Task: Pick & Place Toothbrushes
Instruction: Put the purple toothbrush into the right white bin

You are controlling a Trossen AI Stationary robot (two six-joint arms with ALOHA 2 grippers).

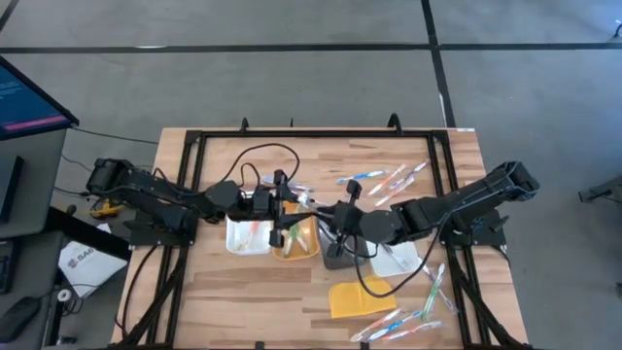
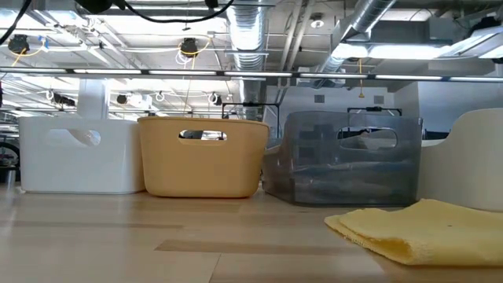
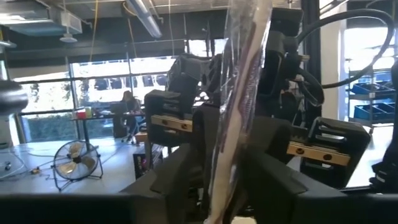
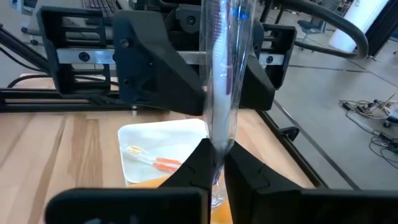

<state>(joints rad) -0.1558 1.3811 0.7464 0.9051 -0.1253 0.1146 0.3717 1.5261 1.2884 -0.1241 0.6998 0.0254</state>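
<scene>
While both arms reach inward over the middle of the tabletop (image 1: pixel 233 292), their grippers meet above the row of four trays that stands there. Leftmost is the white tray (image 1: pixel 245 235), which holds a toothbrush with an orange handle (image 4: pixel 163 163) lying on its floor. Above the orange tray the left gripper (image 1: pixel 277 206) hangs, and in its own wrist view a wrapped toothbrush (image 3: pixel 239 93) stands upright between its two dark fingers (image 3: pixel 177 177); whether those jaws have already closed on the wrapper I cannot tell, since the wrapper hides the contact. Next along is the orange tray (image 1: pixel 296 243), touching the white one, and the two grippers face each other over the orange one. The right gripper (image 4: pixel 216 163) holds the lower end of that same clear-wrapped toothbrush, its jaws clamped together on it, so the brush rises straight up between the two grippers. Beyond the orange tray sits the grey tray (image 2: pixel 346 161), under the right arm's forearm. Towards the right half of the far edge, a loose group of wrapped toothbrushes (image 1: pixel 384 180) lies scattered on the bare wood, well apart from the trays. A yellow pad (image 1: pixel 352 297) lies near the front edge, right of centre, and more wrapped toothbrushes (image 1: pixel 413 311) are strewn just beside it, running towards the front right corner.
</scene>
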